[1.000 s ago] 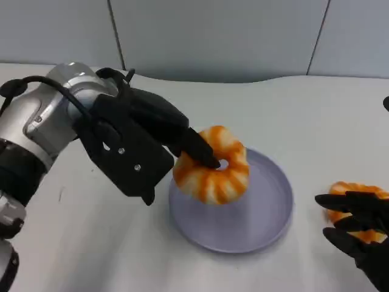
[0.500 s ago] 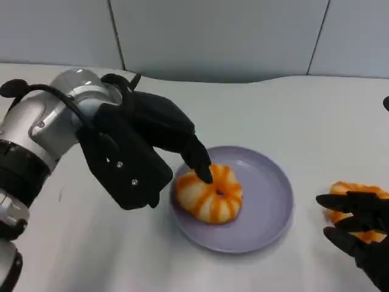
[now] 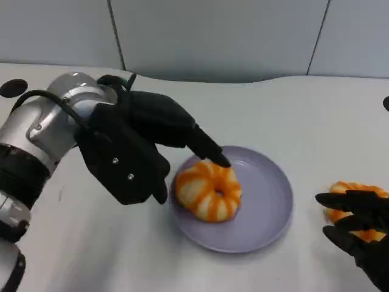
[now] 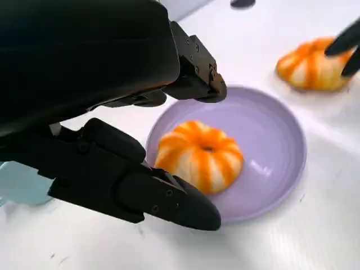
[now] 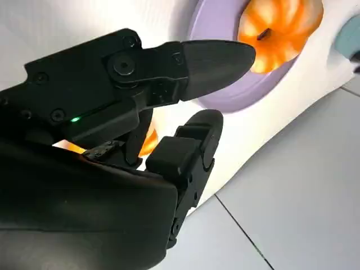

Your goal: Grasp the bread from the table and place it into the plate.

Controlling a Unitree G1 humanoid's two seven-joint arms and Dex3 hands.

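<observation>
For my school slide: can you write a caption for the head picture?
Robot's left hand opens above the striped bread lying in the purple plate.

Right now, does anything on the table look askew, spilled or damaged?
Nothing stands out. One bread sits whole in the purple plate, toward its left side; a second bread lies on the table under the right hand.

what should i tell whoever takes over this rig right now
Left hand: open, holding nothing, fingers spread above the left side of the plate; one fingertip is at the bread's top edge.
Right hand: open, over the second bread, not gripping it.
Bread lies in the plate, left of centre.
Second bread lies on the table, right of the plate.
Done: one bread plated.
Left: lift the left hand away; the second bread is not yet in the plate.
</observation>
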